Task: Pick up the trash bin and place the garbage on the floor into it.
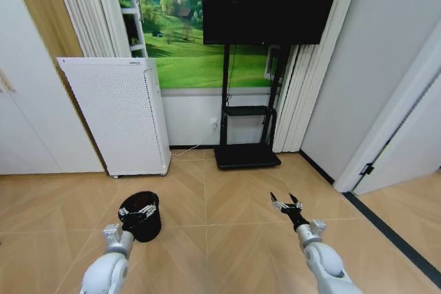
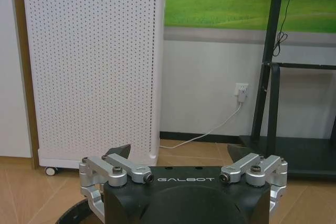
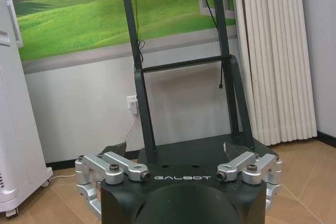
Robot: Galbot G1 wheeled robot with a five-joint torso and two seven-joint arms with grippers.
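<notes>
On herringbone parquet floor (image 1: 227,239), before white perforated appliance (image 1: 120,115): black trash bin (image 1: 141,217) | left pincer (image 1: 138,210) over bin rim, not gripping | right pincer (image 1: 285,203) spread wide, empty, aloft

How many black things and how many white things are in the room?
Black: 3 (trash bin, TV, TV stand)
White: at least 4 (perforated appliance, wardrobe, curtains, door)
Total: at least 7
</notes>
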